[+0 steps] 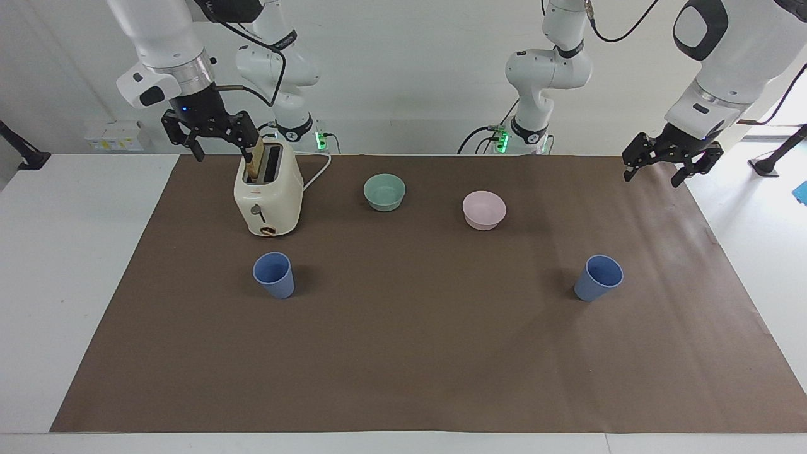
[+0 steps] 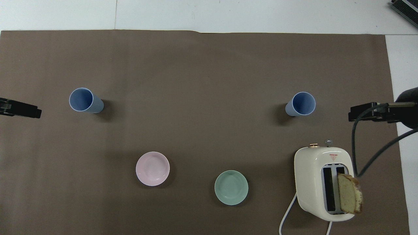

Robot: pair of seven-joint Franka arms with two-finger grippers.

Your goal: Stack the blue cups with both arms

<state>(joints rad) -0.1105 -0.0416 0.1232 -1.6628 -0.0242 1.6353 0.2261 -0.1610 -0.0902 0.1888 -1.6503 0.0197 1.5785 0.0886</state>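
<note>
- Two blue cups are standing upright on the brown mat, well apart: one cup (image 1: 274, 275) (image 2: 85, 100)... no, counted plainly, one cup (image 1: 597, 278) (image 2: 85, 100) is sitting toward the left arm's end of the table, and the other cup (image 1: 274, 275) (image 2: 301, 104) is sitting toward the right arm's end.
- Both cups are standing with their mouths up, and nothing is touching either of them.
- Two bowls are sitting nearer to the robots than the cups: one pink bowl (image 1: 484, 210) (image 2: 152, 168) and one green bowl (image 1: 384, 192) (image 2: 231, 187), side by side but apart.
- One cream toaster (image 1: 267, 195) (image 2: 323, 182) is standing nearer to the robots than the cup at the right arm's end, with one slice of bread (image 1: 255, 161) (image 2: 350, 197) sticking out of a slot.
- The left gripper (image 1: 669, 165) (image 2: 20, 109) is hanging in the air over the mat's edge at the left arm's end, with its fingers spread and holding nothing.
- The right gripper (image 1: 211, 135) is hovering over the toaster's end of the mat, well clear of the bread, with its fingers spread wide and gripping nothing.
- One brown mat (image 1: 403, 353) (image 2: 196, 65) is covering most of the one white table (image 1: 69, 252) (image 2: 228, 14).
</note>
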